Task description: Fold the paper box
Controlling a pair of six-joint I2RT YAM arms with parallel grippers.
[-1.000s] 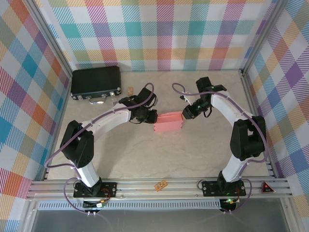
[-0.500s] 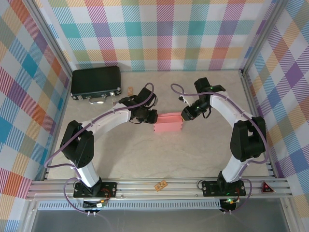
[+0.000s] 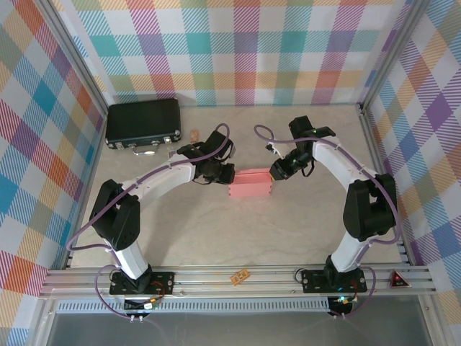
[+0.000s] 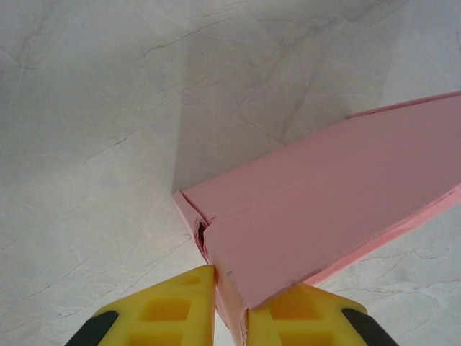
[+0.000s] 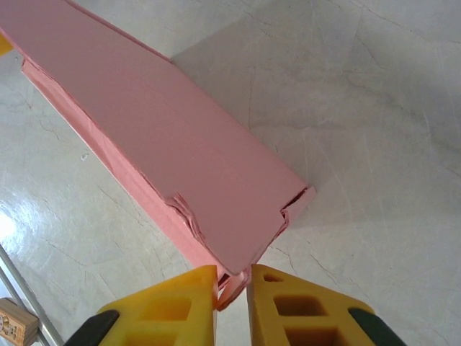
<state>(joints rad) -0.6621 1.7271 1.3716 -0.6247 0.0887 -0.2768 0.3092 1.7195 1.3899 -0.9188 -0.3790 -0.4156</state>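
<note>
"Paper box (image 3: 251,182), salmon-pink thin cardboard, long flat rectangular form: location?"

"Middle of the pale marbled counter (image 3: 216,231), lengthwise between the two arms. One short end points at each arm. Whether it rests on the counter or hangs just clear of it, I cannot tell."

"Condition?"

"Closed up on its broad faces. The left wrist view shows the paper box (image 4: 324,209) with a small gap at its near corner, where the layers meet. The right wrist view shows it (image 5: 180,166) with crumpled, slightly torn card along the near edge and at the corner (several layers visible there)."

"Left pincer (image 3: 229,175)?"

"At the box's left end. In its own camera the left pincer (image 4: 241,288) has yellow fingers (image 4: 180,295) pressed either side of the pink end edge: clamped on the card."

"Right pincer (image 3: 274,173)?"

"At the opposite end. Its own camera shows the right pincer (image 5: 232,277) with yellow fingers (image 5: 180,299) nearly together and a thin pink flap pinched between them: gripping the box."

"Other items?"

"One black hard case with metal latches (image 3: 142,124), at the far left of the counter, well apart from the box. One small tan block (image 3: 194,135) just beside the case's right end."
</note>
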